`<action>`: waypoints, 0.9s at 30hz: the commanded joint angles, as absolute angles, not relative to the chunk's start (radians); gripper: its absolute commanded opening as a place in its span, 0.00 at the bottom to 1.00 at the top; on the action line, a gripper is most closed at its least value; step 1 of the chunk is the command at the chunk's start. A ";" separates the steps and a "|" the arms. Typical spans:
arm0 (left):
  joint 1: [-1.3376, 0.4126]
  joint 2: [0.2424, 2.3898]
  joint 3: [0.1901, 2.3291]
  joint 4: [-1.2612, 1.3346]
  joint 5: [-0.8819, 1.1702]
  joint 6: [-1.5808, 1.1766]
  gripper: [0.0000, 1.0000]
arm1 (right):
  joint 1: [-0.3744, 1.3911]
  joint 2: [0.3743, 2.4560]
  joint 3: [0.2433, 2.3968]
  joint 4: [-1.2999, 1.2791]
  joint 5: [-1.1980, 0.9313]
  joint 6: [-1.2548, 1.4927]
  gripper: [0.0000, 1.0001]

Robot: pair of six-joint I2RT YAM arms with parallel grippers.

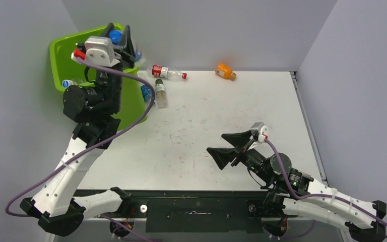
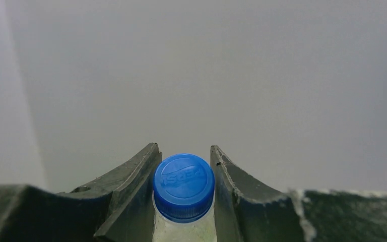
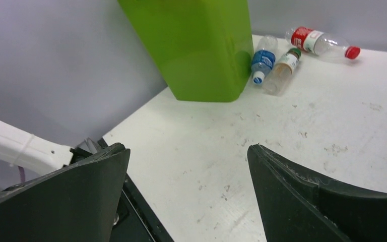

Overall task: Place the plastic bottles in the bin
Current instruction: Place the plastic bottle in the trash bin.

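Above the tall lime-green plastic bin (image 1: 63,55) at the table's far left, the left gripper (image 1: 118,36) pinches a clear plastic bottle with a blue cap (image 2: 184,186) just below the cap. The right gripper (image 1: 215,143) hovers over the white table (image 1: 206,116), fingers spread wide. Just beside the bin lie a blue-labelled clear bottle (image 1: 145,92) and a green-capped clear bottle (image 1: 160,94). Farther back lie a red-labelled bottle (image 1: 167,72) and an orange bottle (image 1: 225,71).
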State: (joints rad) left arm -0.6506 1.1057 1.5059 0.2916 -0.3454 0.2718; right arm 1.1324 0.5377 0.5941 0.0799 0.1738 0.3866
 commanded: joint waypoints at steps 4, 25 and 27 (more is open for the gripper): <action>-0.321 1.263 1.620 0.431 -0.482 0.269 0.00 | 1.135 0.528 0.555 0.064 0.218 0.355 0.90; -0.031 1.641 1.694 0.584 -0.357 -0.118 0.48 | 1.134 0.531 0.527 0.034 0.336 0.381 0.90; -0.031 1.614 1.673 0.584 -0.349 -0.135 0.91 | 1.134 0.548 0.545 0.023 0.342 0.374 0.90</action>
State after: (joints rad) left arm -0.0387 1.6684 1.6806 0.5564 -0.3775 -0.0399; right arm 1.1320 0.5293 0.5095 0.0250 0.2848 0.3790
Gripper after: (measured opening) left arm 0.607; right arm 0.897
